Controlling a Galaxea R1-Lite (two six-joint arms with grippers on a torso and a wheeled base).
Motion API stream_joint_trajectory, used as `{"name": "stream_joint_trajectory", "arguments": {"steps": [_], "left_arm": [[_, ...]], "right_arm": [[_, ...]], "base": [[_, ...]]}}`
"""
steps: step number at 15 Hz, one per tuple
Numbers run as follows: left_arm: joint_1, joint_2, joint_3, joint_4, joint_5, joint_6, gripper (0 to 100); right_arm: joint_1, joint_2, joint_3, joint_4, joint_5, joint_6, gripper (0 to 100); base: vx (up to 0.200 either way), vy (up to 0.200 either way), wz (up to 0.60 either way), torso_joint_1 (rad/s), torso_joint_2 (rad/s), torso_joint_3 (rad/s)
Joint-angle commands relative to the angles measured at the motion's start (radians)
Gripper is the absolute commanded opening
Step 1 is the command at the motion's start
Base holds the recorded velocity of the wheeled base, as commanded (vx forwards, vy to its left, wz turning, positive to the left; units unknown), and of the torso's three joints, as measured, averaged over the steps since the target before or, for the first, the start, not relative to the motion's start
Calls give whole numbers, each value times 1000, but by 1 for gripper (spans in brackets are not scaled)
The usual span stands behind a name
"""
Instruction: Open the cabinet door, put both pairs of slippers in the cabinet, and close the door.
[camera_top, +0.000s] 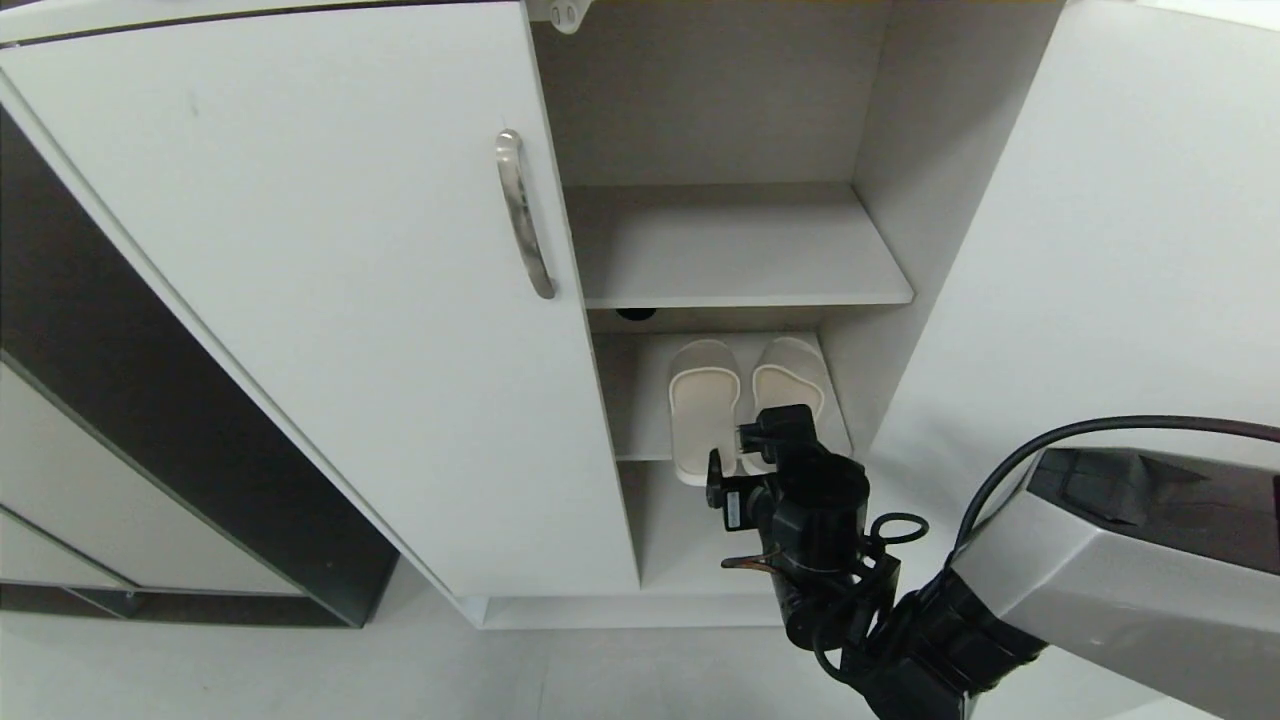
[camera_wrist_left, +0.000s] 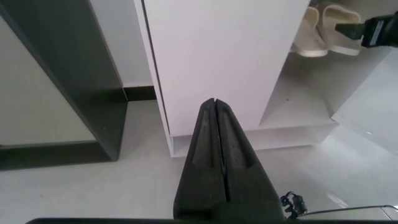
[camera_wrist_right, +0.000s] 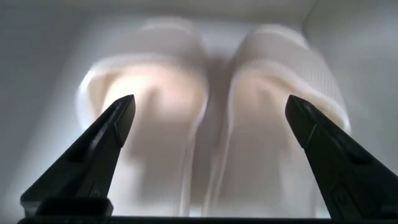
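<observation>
– Up front, cabinet (camera_top: 900, 150): doors?
– Right door (camera_top: 1100, 250) swung open, left door (camera_top: 300, 250) closed.
– Slippers (camera_top: 705, 405)?
– One white pair, side by side on middle shelf (camera_top: 640, 400), heels at its edge.
– Grippers?
– Right gripper (camera_top: 735, 455) spread wide just before slippers, holding nothing. Left gripper (camera_wrist_left: 214, 106) pressed closed, empty, facing left door.

No text, number, brand or sign can be read on any surface. A small pale patch (camera_top: 733, 511) is seen on the body of the right gripper (camera_top: 730, 456). It is possibly a label, but nothing on it can be made out from the head view.
</observation>
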Motion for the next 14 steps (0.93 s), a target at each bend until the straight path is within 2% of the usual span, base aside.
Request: {"name": "stream_joint_trajectory", "arguments": {"steps": [1,3,14], "left_arm": [[0,1,0,0,0,1,0],[0,1,0,0,0,1,0],[0,1,0,0,-1,1,0]], "right_arm": [[8,-7,20,-1,1,-1,100],[15,-10,20,-3,-1,-1,100],[31,-87,93,-3,-6,-7,100]], "base": [[-200,0,0,-7,2,2],[-200,0,0,0,5,5],[0,0,0,0,0,0]]}}
